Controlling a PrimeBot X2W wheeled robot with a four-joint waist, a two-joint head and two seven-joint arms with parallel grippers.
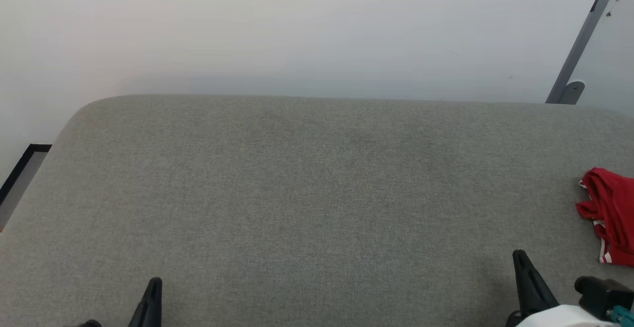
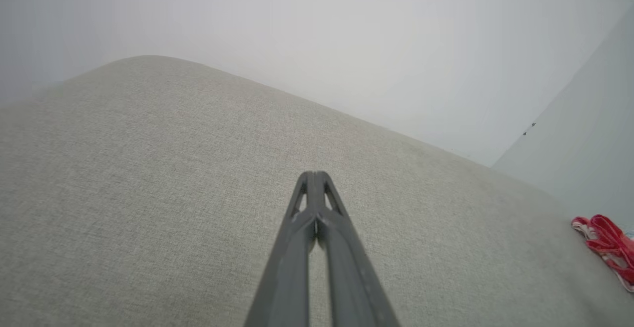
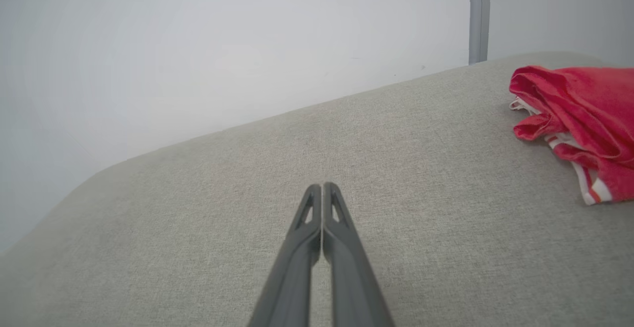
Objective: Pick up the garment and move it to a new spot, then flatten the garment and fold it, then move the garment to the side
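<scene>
The garment [image 1: 610, 213] is a crumpled red jersey with white-and-red striped trim, lying at the far right edge of the grey cushion [image 1: 307, 203] and partly cut off by the frame. It also sits at the right in the right wrist view as the garment [image 3: 584, 119], and far right in the left wrist view as the garment [image 2: 607, 245]. My right gripper [image 3: 322, 187] is shut and empty, low over the cushion, left of the garment and apart from it; its tip [image 1: 519, 255] shows at the lower right. My left gripper [image 2: 313, 174] is shut and empty at the lower left [image 1: 154, 282].
A pale wall stands behind the cushion's rounded far edge. A grey metal post [image 1: 582, 39] leans at the back right. The cushion's left corner curves off toward a dark-framed gap [image 1: 22, 173]. Bare grey fabric spreads between the two grippers.
</scene>
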